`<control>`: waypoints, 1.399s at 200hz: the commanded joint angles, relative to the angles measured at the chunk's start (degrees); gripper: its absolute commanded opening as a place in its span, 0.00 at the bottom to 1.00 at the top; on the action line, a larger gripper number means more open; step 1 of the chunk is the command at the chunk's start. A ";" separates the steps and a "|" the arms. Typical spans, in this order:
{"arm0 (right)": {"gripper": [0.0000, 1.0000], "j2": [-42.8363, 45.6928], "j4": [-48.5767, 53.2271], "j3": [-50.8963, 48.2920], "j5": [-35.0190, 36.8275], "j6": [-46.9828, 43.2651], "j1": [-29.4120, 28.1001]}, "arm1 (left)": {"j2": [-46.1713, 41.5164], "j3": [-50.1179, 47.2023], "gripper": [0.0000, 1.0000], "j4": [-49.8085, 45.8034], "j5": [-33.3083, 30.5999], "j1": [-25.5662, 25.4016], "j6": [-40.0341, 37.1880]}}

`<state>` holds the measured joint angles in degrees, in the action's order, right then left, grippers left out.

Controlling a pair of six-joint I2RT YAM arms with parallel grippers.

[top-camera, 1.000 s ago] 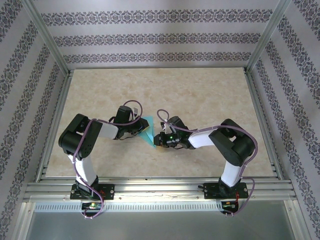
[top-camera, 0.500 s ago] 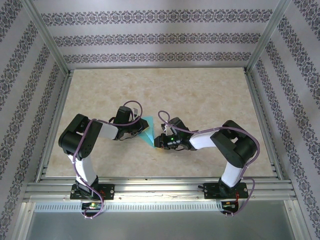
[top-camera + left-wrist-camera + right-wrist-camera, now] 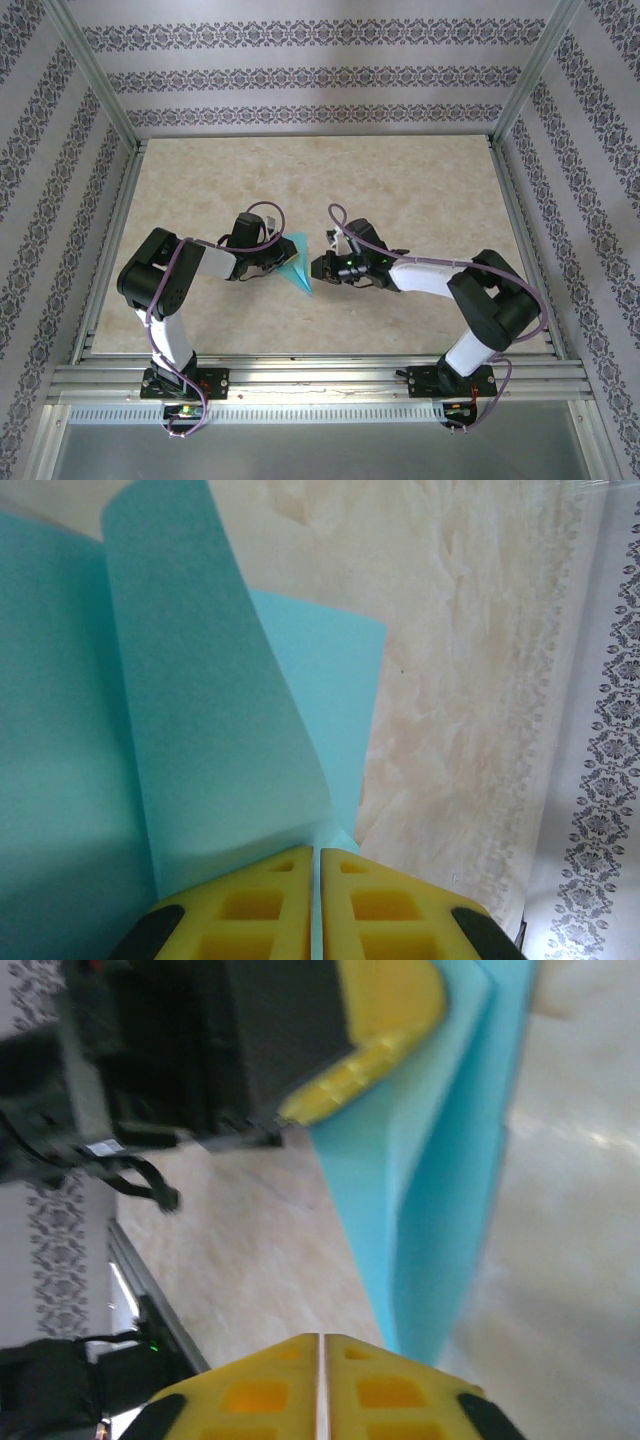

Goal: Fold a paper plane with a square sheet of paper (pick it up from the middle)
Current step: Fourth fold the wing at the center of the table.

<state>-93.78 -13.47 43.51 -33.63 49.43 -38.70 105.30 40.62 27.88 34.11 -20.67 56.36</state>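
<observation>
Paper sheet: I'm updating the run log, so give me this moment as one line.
left gripper: jaws shut on paper sheet | right gripper: jaws shut, not gripping sheet | sheet: folded, pointed, one flap curling

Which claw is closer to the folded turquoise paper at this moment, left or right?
Left. The left claw is clamped on the folded turquoise paper sheet; the right claw sits shut close beside its pointed end, gripping nothing.
</observation>
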 commanded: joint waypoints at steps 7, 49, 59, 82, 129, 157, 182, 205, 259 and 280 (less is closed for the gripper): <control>0.05 -4.93 1.56 5.49 -1.74 -0.32 -2.26 | 1.12 -1.61 0.12 -2.85 -0.88 -0.57 -0.22; 0.00 -10.46 3.24 9.39 -0.67 0.49 -3.14 | 1.10 -1.42 0.12 -3.02 -0.69 -0.56 -0.29; 0.00 -11.09 3.98 9.98 -0.50 0.15 -3.46 | 1.11 -1.40 0.12 -3.08 -0.67 -0.59 -0.33; 0.00 -11.34 8.59 11.75 1.17 -2.15 -4.17 | 1.02 -1.47 0.12 -3.19 -0.71 -0.58 -0.28; 0.00 -12.28 13.21 12.61 2.28 -4.60 -4.12 | 1.05 -1.51 0.12 -2.75 -0.71 -0.59 -0.02; 0.00 -12.66 11.98 11.87 1.93 -3.83 -3.76 | 1.02 -1.33 0.12 -2.96 -0.61 -0.57 -0.20; 0.00 -12.87 10.61 10.99 1.35 -3.23 -3.45 | 0.99 -1.47 0.12 -2.83 -0.53 -0.55 -0.11; 0.00 -13.27 9.28 10.09 0.60 -2.44 -3.22 | 1.11 -1.51 0.12 -2.65 -0.52 -0.58 -0.02; 0.00 -13.67 4.97 7.43 -0.66 -0.11 -2.70 | 1.29 -1.77 0.12 -2.04 -0.42 -0.58 0.27; 0.00 -13.54 4.57 6.88 -0.64 0.22 -2.70 | 1.43 -1.90 0.12 -1.78 -0.35 -0.60 0.54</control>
<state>-106.80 -6.96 51.66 -33.08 48.29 -41.74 105.30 40.62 27.92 34.11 -20.67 56.38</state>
